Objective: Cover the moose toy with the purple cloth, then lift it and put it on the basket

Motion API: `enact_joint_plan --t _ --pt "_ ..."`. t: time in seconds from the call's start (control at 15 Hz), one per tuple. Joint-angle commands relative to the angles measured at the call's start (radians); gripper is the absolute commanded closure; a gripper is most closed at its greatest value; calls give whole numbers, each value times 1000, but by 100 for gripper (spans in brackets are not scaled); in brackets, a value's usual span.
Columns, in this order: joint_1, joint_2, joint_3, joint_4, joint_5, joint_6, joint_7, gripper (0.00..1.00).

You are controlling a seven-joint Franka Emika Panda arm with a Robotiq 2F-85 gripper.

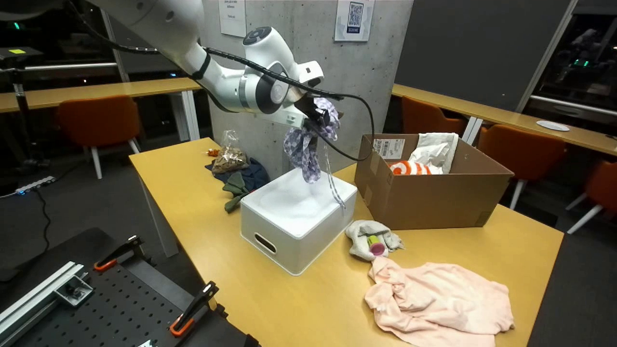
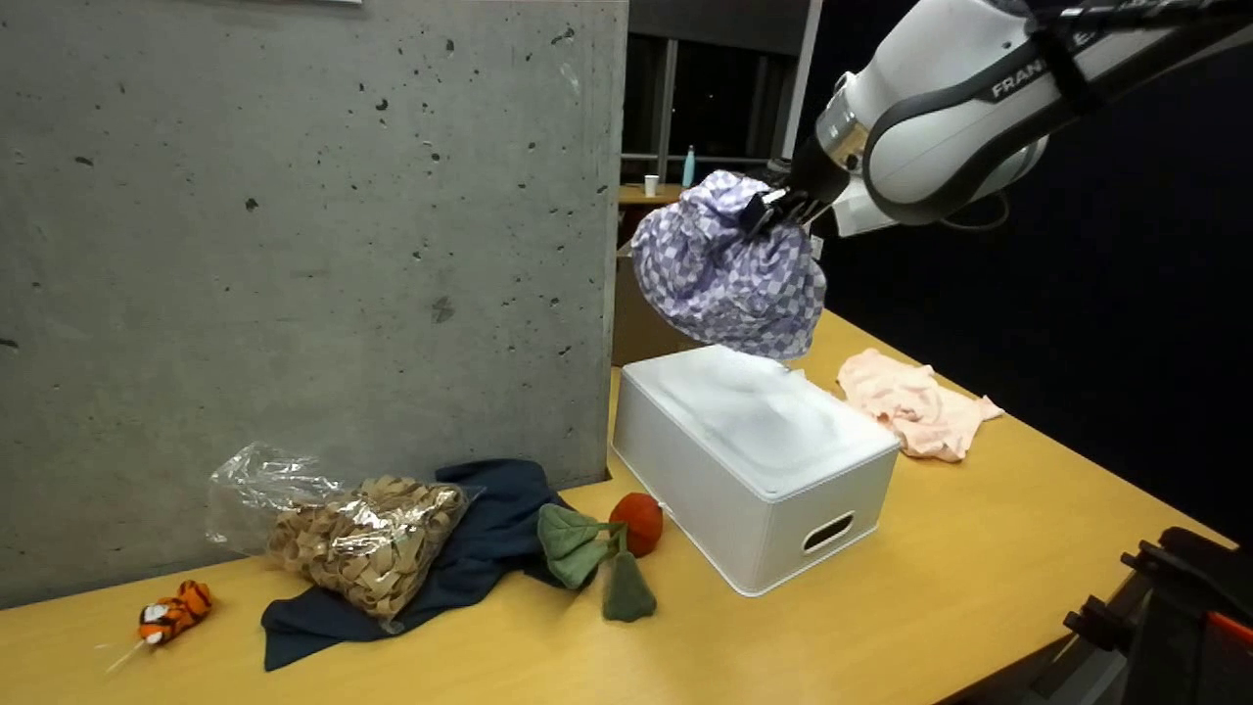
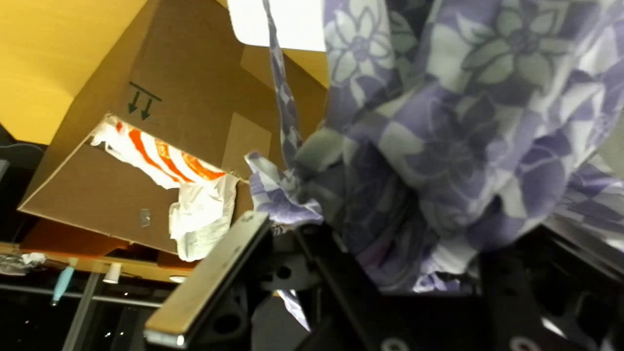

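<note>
The purple checked cloth with white flowers hangs bunched from my gripper, and shows in both exterior views. It fills much of the wrist view, gripped between the fingers. The gripper is shut on this bundle. I cannot make out the moose toy; it is hidden, and I cannot tell whether it is inside the bundle. A white box-like basket with a side handle hole stands below on the table, also in an exterior view. The cloth hangs over its white top; a thin strap dangles lower.
A cardboard box stands beside the basket. A grey cloth and pink cloth lie on the table. A bag of brown strips, dark blue cloth, red-and-green plush and tiger toy lie along the concrete pillar.
</note>
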State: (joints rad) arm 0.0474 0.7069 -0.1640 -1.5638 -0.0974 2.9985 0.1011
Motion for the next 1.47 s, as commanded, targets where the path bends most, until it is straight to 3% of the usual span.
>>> enact_joint_plan --t 0.0,0.33,0.6,0.8,1.0,1.07,1.13,1.2,1.4 --pt "92 -222 -114 -241 -43 51 50 94" --pt "195 -461 -235 -420 -122 36 57 94" --pt "277 -662 -339 -529 -252 -22 113 94" --pt "266 -752 -331 -568 -314 -73 129 94" --pt "264 -775 -315 -615 -232 -69 62 94" --pt "118 -760 -162 -628 -159 -50 9 94" --pt "108 -746 -143 -635 -115 -46 -15 94" --pt "210 -722 -233 -636 -52 -40 -62 94" --pt "203 -651 -199 -627 152 -43 -221 94"
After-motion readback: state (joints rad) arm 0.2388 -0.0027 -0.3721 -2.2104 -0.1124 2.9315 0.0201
